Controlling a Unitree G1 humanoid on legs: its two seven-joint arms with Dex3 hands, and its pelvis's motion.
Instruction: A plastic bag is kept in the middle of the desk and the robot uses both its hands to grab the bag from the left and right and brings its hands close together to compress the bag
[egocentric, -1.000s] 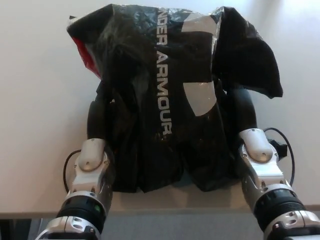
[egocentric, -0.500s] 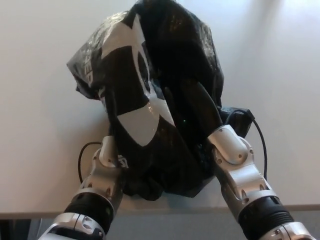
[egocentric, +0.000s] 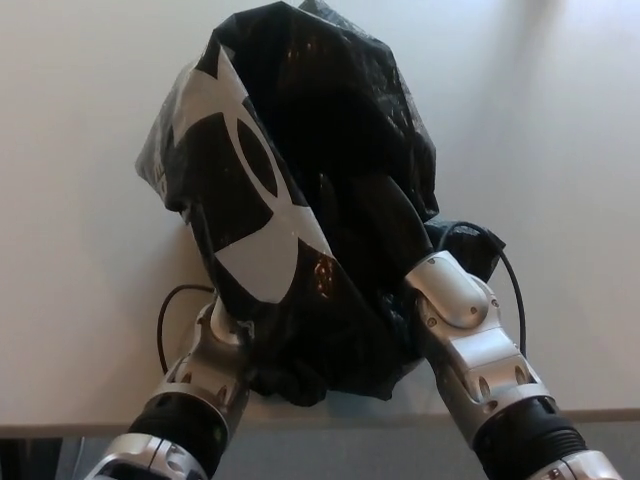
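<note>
At the desk's (egocentric: 80, 200) near edge, the left hand (egocentric: 222, 322) is buried under black plastic, its fingers' state impossible to tell. The right hand (egocentric: 385, 215) presses into the bag (egocentric: 300, 160), fingers clamped on the plastic. The bunched bag rises from the near edge toward the desk's middle.

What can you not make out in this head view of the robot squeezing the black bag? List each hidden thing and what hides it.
- Left hand: head view; almost wholly buried under the black plastic bag, grip unclear.
- Right hand: head view; black against the black bag, finger positions unreadable.
- Bag's contents: hidden by the opaque plastic.
- Both forearms: cut off by the bottom edge.
- Desk under the bag: covered.
</note>
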